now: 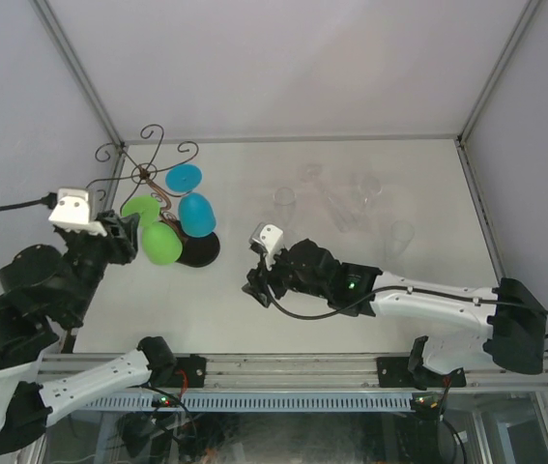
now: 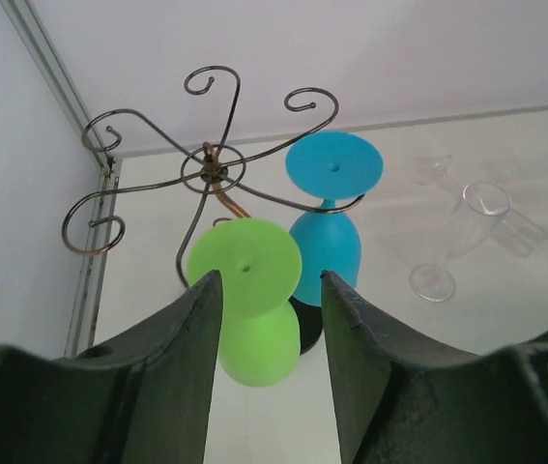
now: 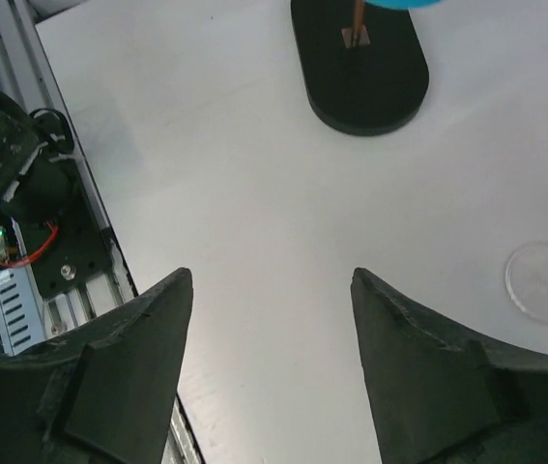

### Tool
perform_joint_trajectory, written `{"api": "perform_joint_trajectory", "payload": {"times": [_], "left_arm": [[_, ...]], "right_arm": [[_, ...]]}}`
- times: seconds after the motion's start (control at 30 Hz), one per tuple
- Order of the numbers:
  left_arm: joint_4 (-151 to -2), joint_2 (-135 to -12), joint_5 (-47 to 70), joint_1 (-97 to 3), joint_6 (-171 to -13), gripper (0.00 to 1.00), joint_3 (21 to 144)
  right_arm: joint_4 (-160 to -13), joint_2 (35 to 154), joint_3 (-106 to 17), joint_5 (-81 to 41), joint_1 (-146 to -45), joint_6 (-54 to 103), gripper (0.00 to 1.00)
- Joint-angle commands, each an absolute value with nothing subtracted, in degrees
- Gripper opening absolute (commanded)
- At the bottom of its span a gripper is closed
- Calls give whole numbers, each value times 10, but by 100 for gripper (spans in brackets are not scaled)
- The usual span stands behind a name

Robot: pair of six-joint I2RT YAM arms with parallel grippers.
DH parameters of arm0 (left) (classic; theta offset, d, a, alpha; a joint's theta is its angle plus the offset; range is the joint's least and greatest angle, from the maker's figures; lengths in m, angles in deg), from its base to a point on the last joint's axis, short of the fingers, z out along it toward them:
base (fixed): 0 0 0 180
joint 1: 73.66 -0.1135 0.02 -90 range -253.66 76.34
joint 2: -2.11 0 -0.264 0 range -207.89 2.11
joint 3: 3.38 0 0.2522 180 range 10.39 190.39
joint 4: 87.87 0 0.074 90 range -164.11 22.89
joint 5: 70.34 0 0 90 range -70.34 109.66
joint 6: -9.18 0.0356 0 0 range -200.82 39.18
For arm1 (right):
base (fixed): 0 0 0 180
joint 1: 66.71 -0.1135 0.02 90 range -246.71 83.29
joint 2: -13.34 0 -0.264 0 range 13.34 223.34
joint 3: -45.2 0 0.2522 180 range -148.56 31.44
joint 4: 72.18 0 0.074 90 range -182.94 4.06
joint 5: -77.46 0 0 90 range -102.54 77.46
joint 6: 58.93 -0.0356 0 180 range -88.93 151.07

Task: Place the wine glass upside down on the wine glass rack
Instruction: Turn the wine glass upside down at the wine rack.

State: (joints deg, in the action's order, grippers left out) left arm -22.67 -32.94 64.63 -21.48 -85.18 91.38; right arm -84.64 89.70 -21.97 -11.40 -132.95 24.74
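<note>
1. A white bench sits inside pale walls, with a metal rail along its near edge.
2. Near the bench's left edge, the left claw is released, its two dark fingers standing apart. The green wine glass is framed between them; whether a finger touches it cannot be told.
3. In the far left corner stands the wine glass rack, thin dark wire with curled arms spreading from a coppery stem, on a black oval base.
4. The green wine glass hangs upside down on the rack, foot up and bowl down. A blue wine glass hangs the same way just beside it, to its right.
5. Near the middle of the bench, the right claw is released and empty, pointing down at bare surface, with the rack's base beyond it.
6. Toward the far right corner, several clear glasses are scattered, some standing and some lying on their sides.
</note>
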Motion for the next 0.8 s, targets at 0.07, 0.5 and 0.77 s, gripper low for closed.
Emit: {"api": "perform_joint_trajectory", "payload": {"times": [0.07, 0.5, 0.77], "left_arm": [[-315, -394, 670, -219, -787, 53, 936], [-328, -440, 561, -338, -824, 62, 937], [-332, -434, 526, -397, -844, 71, 921]], "right_arm": [[-911, 805, -200, -45, -1343, 199, 71], [-1032, 616, -136, 67, -1362, 125, 100], [-1076, 554, -122, 136, -1346, 123, 100]]}}
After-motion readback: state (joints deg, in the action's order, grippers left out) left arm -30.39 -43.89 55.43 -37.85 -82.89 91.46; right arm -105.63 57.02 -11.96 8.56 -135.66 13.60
